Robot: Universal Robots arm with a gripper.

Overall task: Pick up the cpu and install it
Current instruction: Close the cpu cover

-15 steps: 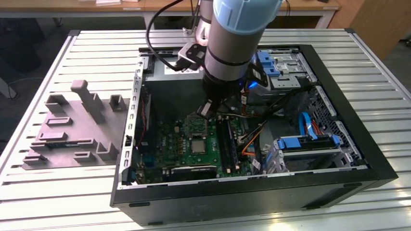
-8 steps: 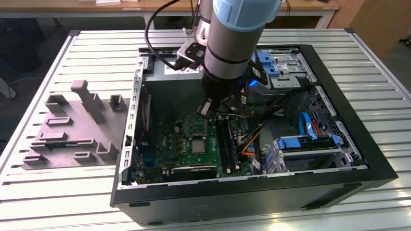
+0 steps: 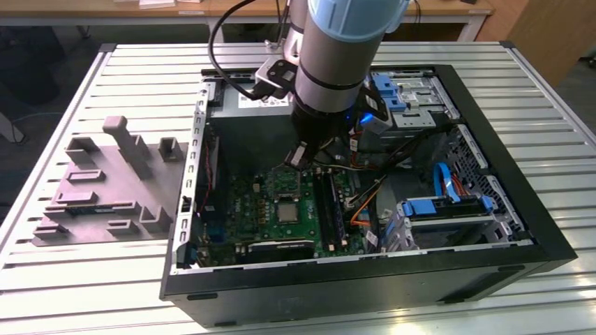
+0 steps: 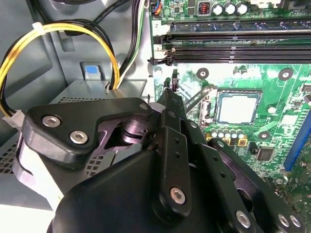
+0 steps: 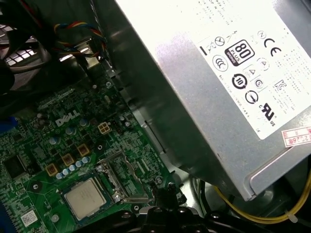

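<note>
arm (image 3: 328, 77) downward, jaws together

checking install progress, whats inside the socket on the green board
The cpu lies in the socket, silvery top facing up. Whatever is beneath the cpu is covered by it.

The arm (image 3: 331, 63), at the top centre of the exterior view, is a thick silvery-grey cylinder with a pale blue cap (image 3: 359, 14). A thin black band (image 3: 322, 82) rings it lower down, and below that it is black. A small grey-and-black box (image 3: 272, 73) sits on its side toward the exterior view's left, with a black cable (image 3: 217, 38) looping from it. In the second wrist view the gripper (image 4: 168, 92) is matte black, built of flat rounded link plates joined by silver socket-head screws (image 4: 177, 195) around a dull grey pivot (image 4: 131, 132).
</note>
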